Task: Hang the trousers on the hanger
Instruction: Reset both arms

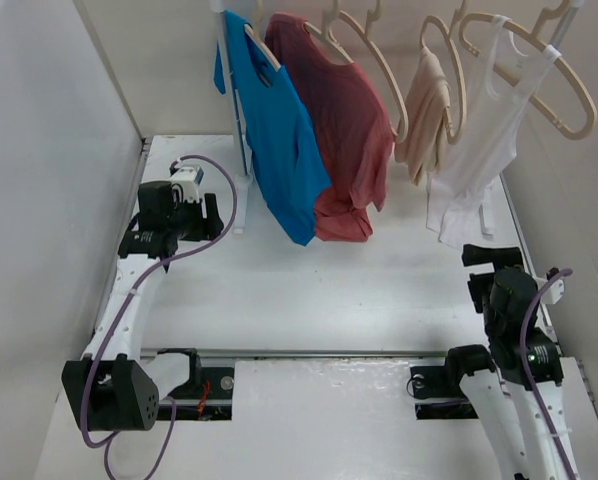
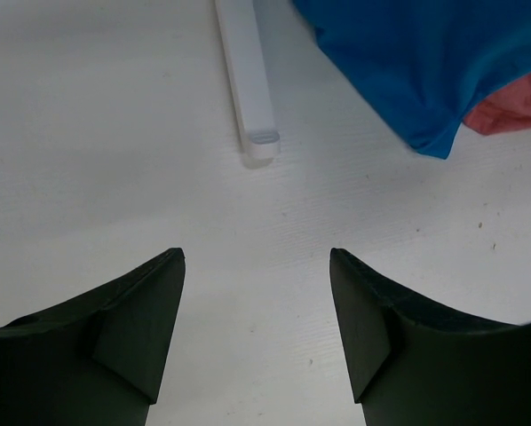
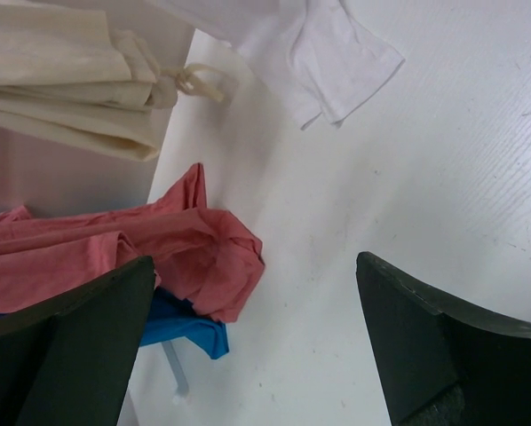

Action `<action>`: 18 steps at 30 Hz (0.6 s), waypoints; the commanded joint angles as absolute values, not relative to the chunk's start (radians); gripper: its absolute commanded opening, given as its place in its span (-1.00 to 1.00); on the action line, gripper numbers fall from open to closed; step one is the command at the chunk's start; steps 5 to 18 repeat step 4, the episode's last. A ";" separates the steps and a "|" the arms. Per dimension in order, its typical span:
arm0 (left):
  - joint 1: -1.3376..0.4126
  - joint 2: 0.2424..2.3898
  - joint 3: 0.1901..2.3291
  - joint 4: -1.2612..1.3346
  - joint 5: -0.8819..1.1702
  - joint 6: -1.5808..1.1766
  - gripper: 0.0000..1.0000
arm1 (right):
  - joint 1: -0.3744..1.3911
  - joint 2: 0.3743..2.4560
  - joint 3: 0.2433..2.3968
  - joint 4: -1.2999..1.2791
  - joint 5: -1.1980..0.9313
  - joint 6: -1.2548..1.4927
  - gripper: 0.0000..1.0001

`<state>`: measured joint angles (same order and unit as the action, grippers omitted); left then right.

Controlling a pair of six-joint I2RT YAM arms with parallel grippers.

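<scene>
The beige trousers [image 1: 427,110] hang folded over a pale hanger [image 1: 461,95] on the rack at the back, between the red T-shirt [image 1: 344,130] and the white vest [image 1: 484,150]. Their folded end and drawstring show at the upper left of the right wrist view [image 3: 70,80]. My left gripper [image 1: 212,215] is open and empty well above the table at the left, beside the rack's foot [image 2: 248,80]. My right gripper [image 1: 492,258] is open and empty at the right, below the vest's hem [image 3: 319,53], apart from all the clothes.
A blue T-shirt [image 1: 279,140] hangs at the rack's left, its hem near the table [image 2: 425,62]. A bare hanger [image 1: 387,80] hangs between the red shirt and the trousers. White walls stand close on both sides. The red shirt's hem [image 3: 159,248] touches the table.
</scene>
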<state>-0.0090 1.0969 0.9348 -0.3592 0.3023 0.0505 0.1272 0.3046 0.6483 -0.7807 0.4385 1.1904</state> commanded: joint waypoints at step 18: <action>-0.006 1.055 0.928 -0.330 0.298 0.043 0.27 | 0.126 0.265 0.681 -0.703 0.449 1.146 0.99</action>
